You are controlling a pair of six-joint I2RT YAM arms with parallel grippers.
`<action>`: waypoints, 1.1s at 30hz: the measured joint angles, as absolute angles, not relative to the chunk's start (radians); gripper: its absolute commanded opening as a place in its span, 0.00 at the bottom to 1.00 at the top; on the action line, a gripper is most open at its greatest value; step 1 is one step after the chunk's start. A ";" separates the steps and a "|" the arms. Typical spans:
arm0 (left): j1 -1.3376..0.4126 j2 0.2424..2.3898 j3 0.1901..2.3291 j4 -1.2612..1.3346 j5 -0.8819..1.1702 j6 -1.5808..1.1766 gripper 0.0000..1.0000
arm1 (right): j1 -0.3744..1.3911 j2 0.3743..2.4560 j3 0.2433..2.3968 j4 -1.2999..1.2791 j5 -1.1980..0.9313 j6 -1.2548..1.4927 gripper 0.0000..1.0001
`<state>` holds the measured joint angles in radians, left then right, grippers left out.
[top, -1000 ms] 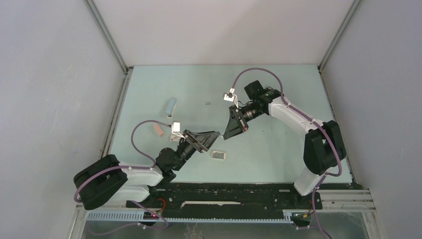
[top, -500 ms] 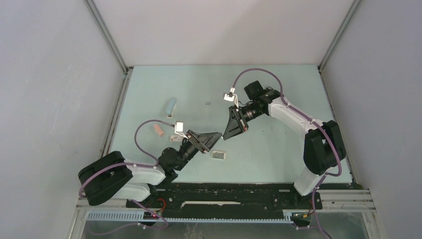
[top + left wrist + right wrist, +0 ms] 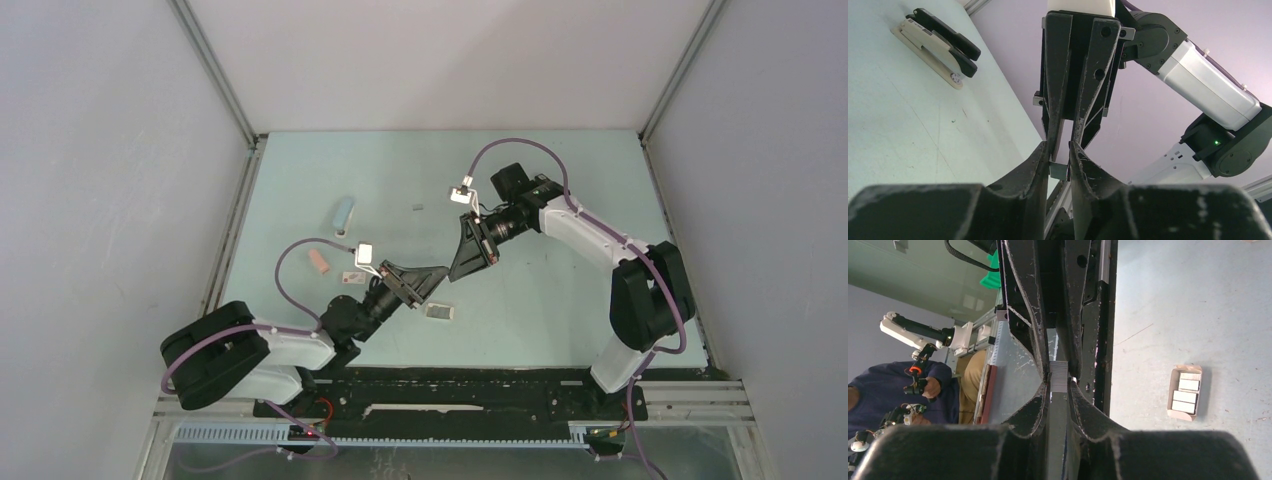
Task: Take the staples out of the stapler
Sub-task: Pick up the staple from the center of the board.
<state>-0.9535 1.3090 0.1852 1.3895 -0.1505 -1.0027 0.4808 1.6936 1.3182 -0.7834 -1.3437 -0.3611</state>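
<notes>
black grippers (image 3: 447, 272) tip-to-tip on staples (image 3: 1059, 374), seemingly

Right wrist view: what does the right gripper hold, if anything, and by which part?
The right gripper pinches a strip of staples by its sides, one end protruding. The left gripper flanks that end; whether it grips is unclear.

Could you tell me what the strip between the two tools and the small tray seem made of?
The staple strip looks like metal: dull silvery-grey sheen, crisp square edges. The small tray looks like thin cardboard, matt pinkish-beige with folded walls, though plastic is possible.
</notes>
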 measured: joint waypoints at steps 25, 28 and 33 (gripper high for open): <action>-0.963 1.252 0.150 1.396 -0.185 -0.995 0.10 | 0.462 1.674 1.301 -0.799 -1.241 -0.400 0.67; -0.963 1.196 0.121 1.365 -0.200 -0.986 0.10 | 0.443 1.638 1.301 -0.818 -1.205 -0.437 0.67; -0.963 1.076 0.105 1.200 -0.218 -0.963 0.10 | 0.376 1.555 1.291 -0.858 -1.163 -0.505 0.67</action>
